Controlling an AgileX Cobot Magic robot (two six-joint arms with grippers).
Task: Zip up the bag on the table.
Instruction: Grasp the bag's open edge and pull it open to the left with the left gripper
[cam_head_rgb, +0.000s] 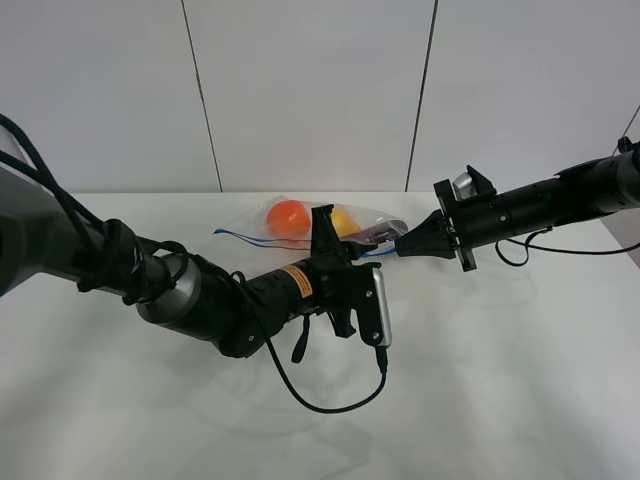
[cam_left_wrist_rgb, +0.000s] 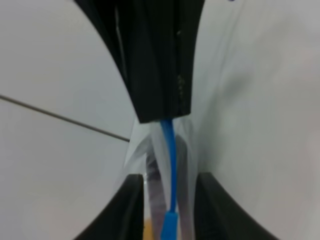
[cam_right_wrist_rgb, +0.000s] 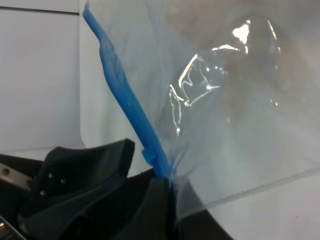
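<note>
The clear bag (cam_head_rgb: 300, 228) lies at the far middle of the white table (cam_head_rgb: 500, 380), with orange, yellow and purple toys inside. My right gripper (cam_head_rgb: 400, 246) is shut on the right end of its blue zip strip (cam_right_wrist_rgb: 125, 95), as the right wrist view (cam_right_wrist_rgb: 167, 182) shows. My left gripper (cam_head_rgb: 338, 238) reaches in from the left. Its fingers stand apart on either side of the strip (cam_left_wrist_rgb: 170, 145), near a blue slider (cam_left_wrist_rgb: 169, 225). In the left wrist view the left gripper (cam_left_wrist_rgb: 170, 200) faces the shut right fingers (cam_left_wrist_rgb: 160, 65).
A black cable (cam_head_rgb: 330, 400) hangs from the left wrist and loops over the table front. A white panelled wall (cam_head_rgb: 320, 90) stands right behind the table's far edge. The left arm (cam_head_rgb: 180, 285) lies across the left half.
</note>
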